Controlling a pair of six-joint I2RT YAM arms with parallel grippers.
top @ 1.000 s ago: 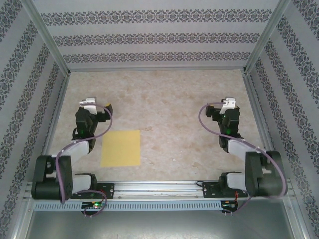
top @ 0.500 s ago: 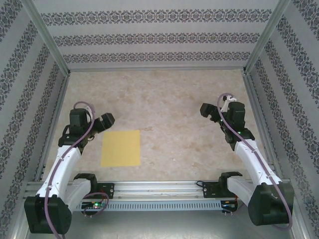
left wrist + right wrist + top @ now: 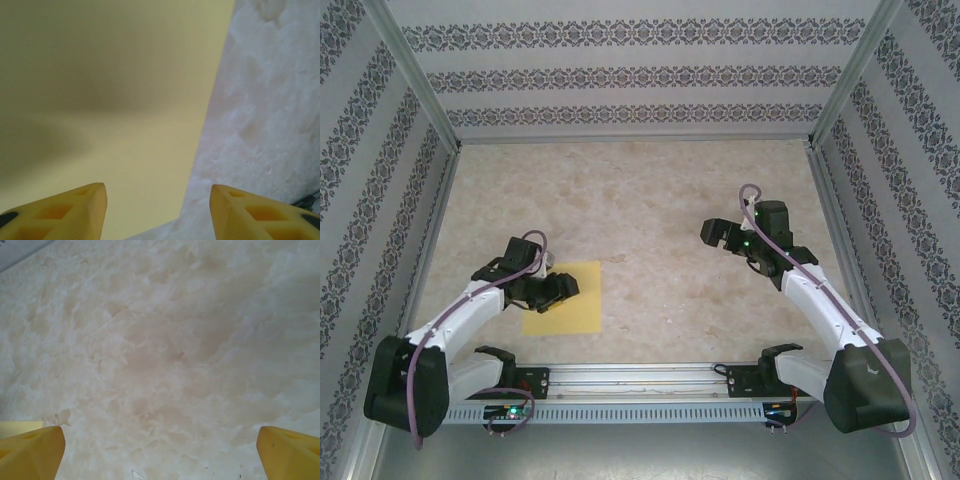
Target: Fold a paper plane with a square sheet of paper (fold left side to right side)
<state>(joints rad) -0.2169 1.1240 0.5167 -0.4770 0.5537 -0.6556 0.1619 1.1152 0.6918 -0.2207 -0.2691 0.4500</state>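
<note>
Sheet: the square sheet of paper lies flat on the marbled table, at the near left, just ahead of the left arm's base. In the left wrist view it is plain pale yellow.
Left gripper: the left gripper is low over the sheet.
Left jaws: spread, with nothing between them. One yellow fingertip is over paper and the other is over bare table. A sheet edge runs between them.
Contact with paper: cannot tell.
Right gripper: the right gripper is right of centre, well apart from the sheet.
Right jaws: spread wide and empty, over bare table.
</note>
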